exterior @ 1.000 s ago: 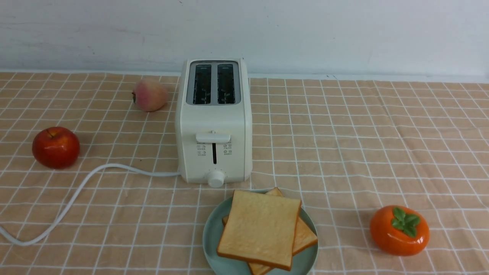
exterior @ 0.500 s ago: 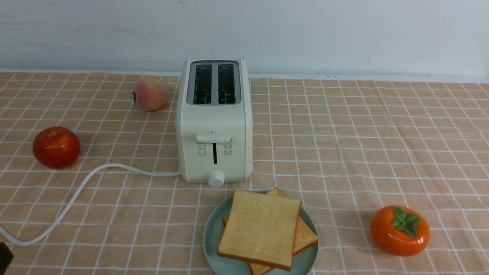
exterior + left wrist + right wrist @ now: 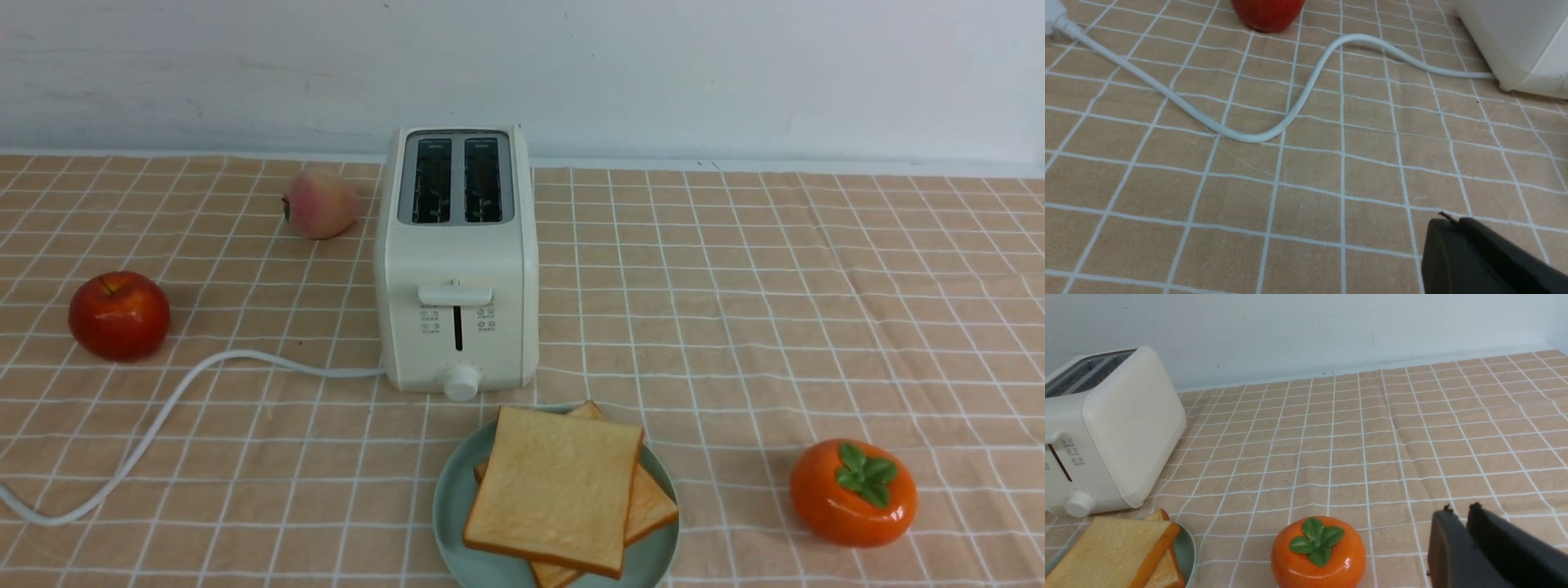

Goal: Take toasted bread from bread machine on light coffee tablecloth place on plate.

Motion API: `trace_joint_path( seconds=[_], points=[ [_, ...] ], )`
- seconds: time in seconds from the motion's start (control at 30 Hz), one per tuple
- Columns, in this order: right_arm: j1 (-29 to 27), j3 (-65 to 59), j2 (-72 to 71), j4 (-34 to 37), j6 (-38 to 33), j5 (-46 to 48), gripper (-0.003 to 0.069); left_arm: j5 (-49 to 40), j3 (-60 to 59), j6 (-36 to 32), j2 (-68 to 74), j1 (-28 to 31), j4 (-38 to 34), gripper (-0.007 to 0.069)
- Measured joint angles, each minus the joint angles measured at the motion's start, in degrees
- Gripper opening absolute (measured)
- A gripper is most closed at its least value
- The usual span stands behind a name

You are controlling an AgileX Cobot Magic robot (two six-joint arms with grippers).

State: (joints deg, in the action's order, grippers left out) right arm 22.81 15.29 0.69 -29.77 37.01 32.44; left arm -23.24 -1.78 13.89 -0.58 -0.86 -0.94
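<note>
Toast (image 3: 563,490) on plate (image 3: 453,510) — well clear of both jaws.

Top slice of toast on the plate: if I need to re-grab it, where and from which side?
Grip the top slice at its near right corner, coming from the right arm's side. That corner overhangs the lower slice and stands above the plate, leaving room for the jaws.

The light coffee tablecloth (image 3: 735,310) covers the whole surface. At the centre stands the bread machine (image 3: 457,269), its white cord (image 3: 163,416) running toward 8 o'clock. The plate (image 3: 453,506) lies at 6 o'clock, a red apple (image 3: 119,315) at 9, a peach (image 3: 320,203) at 10, an orange persimmon (image 3: 853,492) at 4.
</note>
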Motion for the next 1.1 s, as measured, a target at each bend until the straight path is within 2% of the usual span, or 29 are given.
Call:
trace_joint_path(
  seconds=[1.1],
  points=[
    [0.0, 0.0, 0.0, 0.0, 0.0, 0.0, 0.0104, 0.0, 0.0, 0.2, 0.0, 0.0, 0.0, 0.0020]
  ],
)
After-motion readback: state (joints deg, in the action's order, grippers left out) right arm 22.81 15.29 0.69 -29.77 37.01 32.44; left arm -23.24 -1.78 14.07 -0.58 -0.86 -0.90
